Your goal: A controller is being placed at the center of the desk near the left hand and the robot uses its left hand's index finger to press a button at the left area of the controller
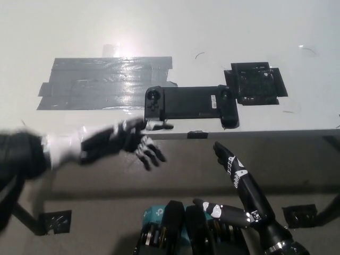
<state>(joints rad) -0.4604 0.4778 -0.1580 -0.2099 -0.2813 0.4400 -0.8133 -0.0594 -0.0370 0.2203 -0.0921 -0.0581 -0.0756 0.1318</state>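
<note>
Controller (191, 103) sits flat on the white desk (159, 26), long side running along the desk's front edge, its left grip holding a round button or stick just in from that end. Left hand (119, 142) hovers below and left of the controller, off the desk's front edge, blurred, fingers spread apart and holding nothing; one fingertip reaches up close to the controller's lower left corner, though whether it touches I cannot tell. Right hand (234, 164) rests below the controller's right half, out past the desk edge, fingers loosely apart, idle. Grey tape patch (106, 82) lies just left of the controller, dark square pad (256, 83) just right of it. To press well, I'd say the hand needs to rise over the left grip, tuck the other fingers in so only the index leads, and come straight down on the button. A sideways touch could shove the controller along the smooth desk instead.
</note>
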